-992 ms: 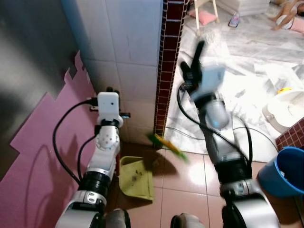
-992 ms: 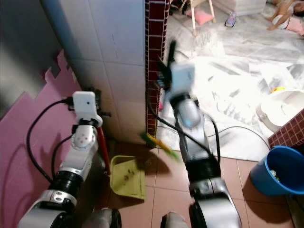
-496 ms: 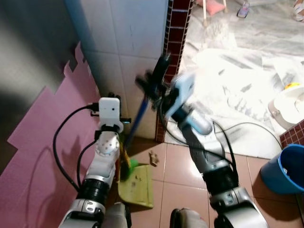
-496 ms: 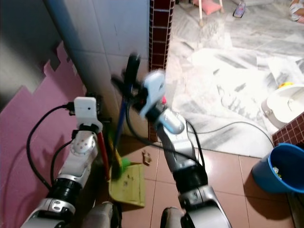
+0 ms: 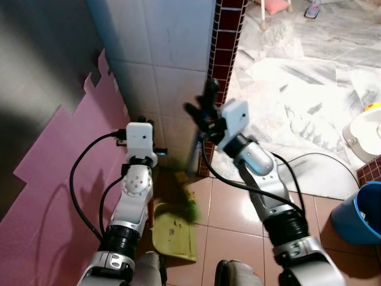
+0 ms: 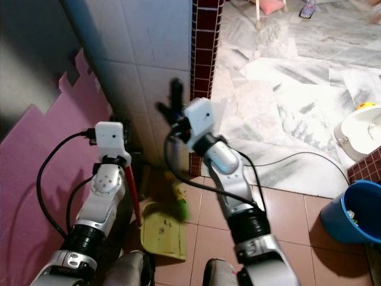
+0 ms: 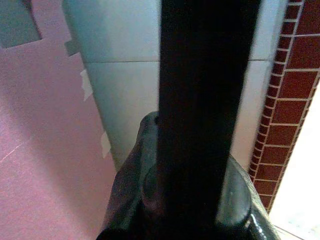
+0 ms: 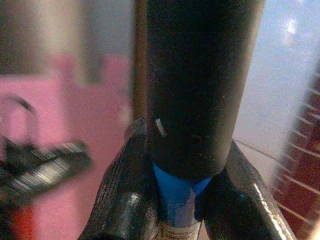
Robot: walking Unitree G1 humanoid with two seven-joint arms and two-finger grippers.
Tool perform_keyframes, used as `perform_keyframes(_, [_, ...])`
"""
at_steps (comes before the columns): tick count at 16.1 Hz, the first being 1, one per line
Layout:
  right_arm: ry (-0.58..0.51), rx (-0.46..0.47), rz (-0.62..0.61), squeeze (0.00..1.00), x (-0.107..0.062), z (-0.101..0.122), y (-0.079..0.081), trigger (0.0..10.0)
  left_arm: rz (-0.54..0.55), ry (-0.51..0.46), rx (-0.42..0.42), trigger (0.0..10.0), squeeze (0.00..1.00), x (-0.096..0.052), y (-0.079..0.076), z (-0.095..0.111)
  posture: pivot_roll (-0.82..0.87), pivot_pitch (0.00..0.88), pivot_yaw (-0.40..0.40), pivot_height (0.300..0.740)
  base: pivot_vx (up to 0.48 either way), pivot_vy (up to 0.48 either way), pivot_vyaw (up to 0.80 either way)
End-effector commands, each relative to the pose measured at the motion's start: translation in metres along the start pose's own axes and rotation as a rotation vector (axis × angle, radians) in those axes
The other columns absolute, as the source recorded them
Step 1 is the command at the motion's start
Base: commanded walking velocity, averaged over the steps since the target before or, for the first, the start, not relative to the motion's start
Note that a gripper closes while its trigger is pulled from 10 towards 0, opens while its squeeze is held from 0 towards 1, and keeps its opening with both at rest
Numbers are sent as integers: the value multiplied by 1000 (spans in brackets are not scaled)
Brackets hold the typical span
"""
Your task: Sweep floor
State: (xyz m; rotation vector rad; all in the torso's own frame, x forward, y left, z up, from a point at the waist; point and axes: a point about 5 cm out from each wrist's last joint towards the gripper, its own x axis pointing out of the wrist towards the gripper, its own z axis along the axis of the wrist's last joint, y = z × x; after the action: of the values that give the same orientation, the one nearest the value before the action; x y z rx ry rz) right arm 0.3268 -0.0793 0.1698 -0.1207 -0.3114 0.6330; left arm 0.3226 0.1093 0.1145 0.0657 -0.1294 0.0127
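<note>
My right gripper [image 5: 204, 105] is raised by the wall corner, shut on the black grip of a blue-handled broom [image 5: 193, 148]. In the right wrist view the grip [image 8: 192, 85] sits tight between both fingers [image 8: 124, 200]. The blurred green broom head [image 5: 190, 205] is at the mouth of a yellow-green dustpan [image 5: 173, 231] lying on the brown tiles. My left gripper [image 5: 140, 121] is shut on the dustpan's upright handle, red lower down [image 6: 133, 192] and black [image 7: 200, 100] between the fingers. A few dark specks lie in the pan.
A white tiled wall [image 5: 161, 53] and dark red brick column [image 5: 224, 59] stand straight ahead. A pink foam mat [image 5: 50, 196] leans at the left. A blue bucket [image 5: 359, 212], a white basin [image 5: 367, 128] and a black cable [image 5: 309, 158] are at the right, with marble floor beyond.
My right arm swung the broom left from the open tiles to the dustpan, then slightly back; its head now sits at the pan's mouth. The left arm held the pan still.
</note>
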Motion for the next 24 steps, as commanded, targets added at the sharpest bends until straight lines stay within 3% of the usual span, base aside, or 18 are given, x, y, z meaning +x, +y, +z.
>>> perform_keyframes(1, [-32, -22, -26, 0, 2, 9, -6, 10000, -14, -38, 5, 10000, 0, 2, 1, 9, 33, 192, 53, 740, 0, 0, 0])
perform_keyframes(3, [21, -76, -60, 0, -3, 4, -14, 10000, -26, -32, 4, 10000, 0, 3, 2, 9, 31, 188, 53, 740, 0, 0, 0])
perform_keyframes(8, [90, -101, -77, 0, -12, -9, -21, 10000, -42, -19, -1, 10000, 0, 5, -3, 8, 19, 172, 49, 740, 0, 0, 0])
perform_keyframes(10, [185, -148, 9, 0, -20, -21, -17, 10000, -40, -20, 2, 10000, 0, 7, -2, 9, 16, 167, 49, 740, 0, 0, 0])
perform_keyframes(14, [242, -159, 189, 0, -30, -22, -6, 10000, -46, -12, -4, 10000, 0, 10, -3, 9, -8, 158, 54, 740, 0, 0, 0])
perform_keyframes(17, [231, -150, 91, 0, -25, -22, -8, 10000, -86, -8, -37, 10000, 0, 13, -17, 13, -11, 149, 50, 740, 0, 0, 0])
perform_keyframes(20, [246, -101, 117, 0, -23, -22, 2, 10000, -89, -8, -39, 10000, 0, 13, -17, 12, -10, 147, 50, 740, 0, -97, 0])
perform_keyframes(23, [353, -204, 154, 0, -28, -31, -7, 10000, -92, -4, -38, 10000, 0, 13, -17, 11, -10, 143, 44, 740, 0, -298, 0])
perform_keyframes(24, [385, -294, 167, 0, -29, -34, -12, 10000, -92, -3, -39, 10000, 0, 13, -17, 11, -9, 142, 42, 740, 0, -296, 0])
